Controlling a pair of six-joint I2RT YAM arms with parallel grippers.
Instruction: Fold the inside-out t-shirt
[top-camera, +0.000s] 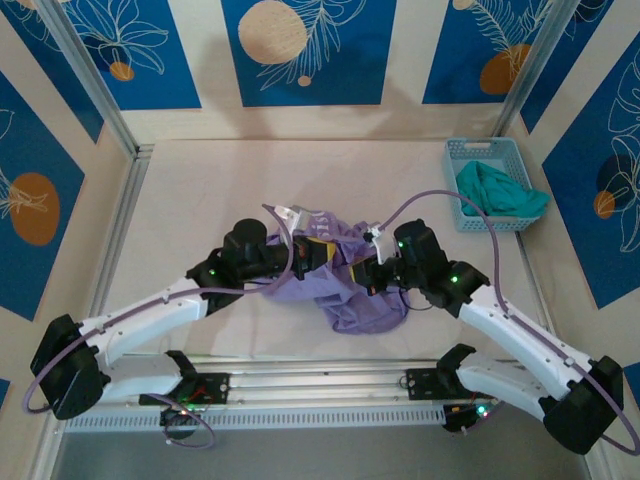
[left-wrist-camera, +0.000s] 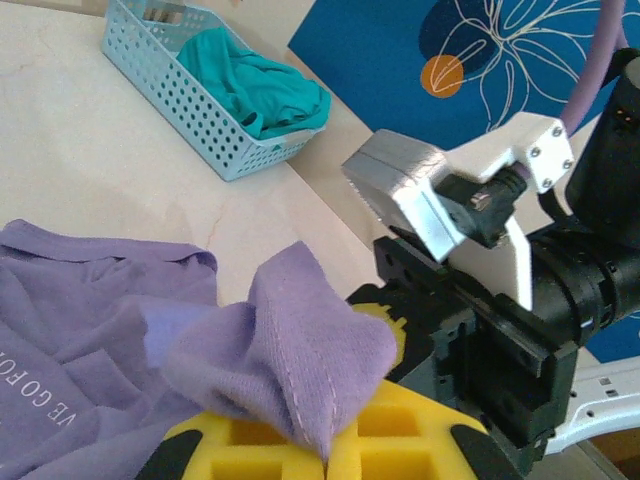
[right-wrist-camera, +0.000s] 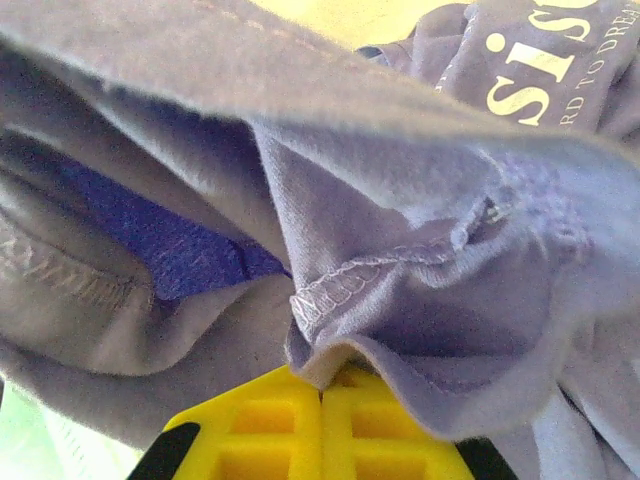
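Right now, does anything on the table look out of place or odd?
The lavender t-shirt lies bunched in a heap, pinched by the left gripper and the right gripper. The teal garment spills over the blue basket's rim.

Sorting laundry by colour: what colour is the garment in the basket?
The garment is teal green; the left wrist view shows it best.

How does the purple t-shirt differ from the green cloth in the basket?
The purple t-shirt lies crumpled on the table; the green cloth sits bunched inside the blue basket. The t-shirt is pinched by the left gripper and the right gripper; the green cloth is touched by neither. The t-shirt carries white lettering; none is visible on the green cloth. Both are soft, rumpled, unfolded fabric.
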